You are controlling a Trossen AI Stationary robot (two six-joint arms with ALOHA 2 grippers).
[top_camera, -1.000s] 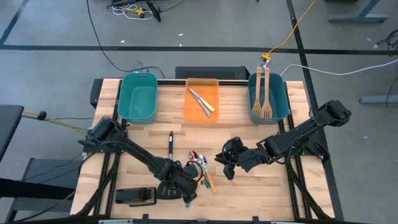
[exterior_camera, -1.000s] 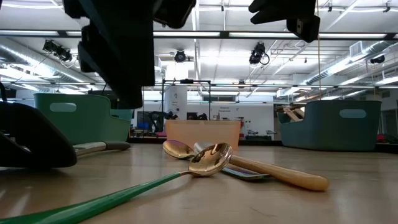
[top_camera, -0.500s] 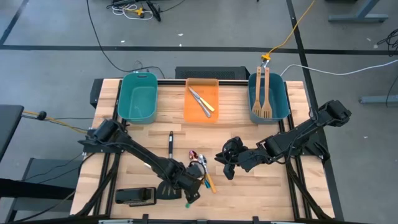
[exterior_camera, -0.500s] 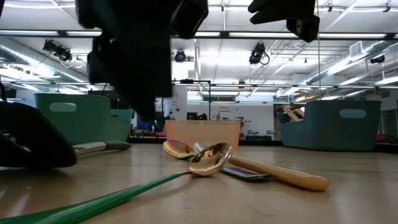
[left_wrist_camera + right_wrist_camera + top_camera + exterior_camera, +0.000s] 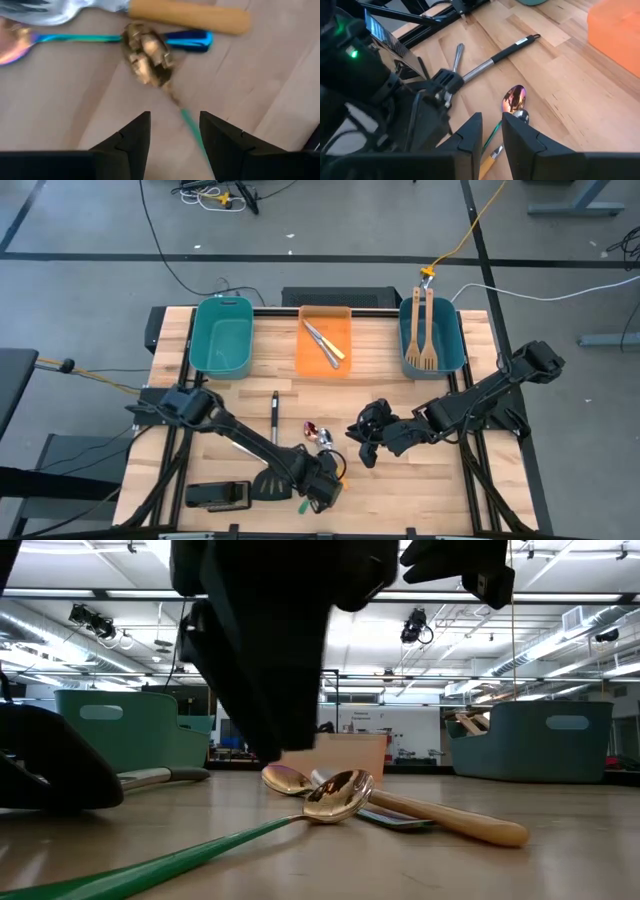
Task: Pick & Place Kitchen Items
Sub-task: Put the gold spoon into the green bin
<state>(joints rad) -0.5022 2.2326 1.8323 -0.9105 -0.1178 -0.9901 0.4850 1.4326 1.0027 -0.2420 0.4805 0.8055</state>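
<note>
Several spoons lie in a loose heap on the table (image 5: 420,480): a gold-bowled spoon with a green handle (image 5: 147,60) (image 5: 340,795), a rainbow-tinted spoon with a blue handle (image 5: 165,39) (image 5: 514,97), and a wood-handled utensil (image 5: 190,15) (image 5: 450,820). My left gripper (image 5: 322,492) (image 5: 175,132) points down over the heap's near end and is open. Its fingers stand on either side of the green handle, above it. My right gripper (image 5: 365,452) (image 5: 491,132) hangs raised to the right of the heap, its fingers slightly apart with nothing between them.
A black spatula with a steel handle (image 5: 274,410) (image 5: 495,57) lies left of the spoons. A flat black block (image 5: 215,497) sits at the near left. Along the far edge stand a teal bin (image 5: 222,335), an orange bin (image 5: 325,365) with cutlery, and a teal bin (image 5: 447,355) with two wooden spatulas.
My left gripper has gone toward the table's right edge and a little down, coming over the spoons' handle ends while tipping more steeply downward. It has stayed open. The spoons have not moved.
</note>
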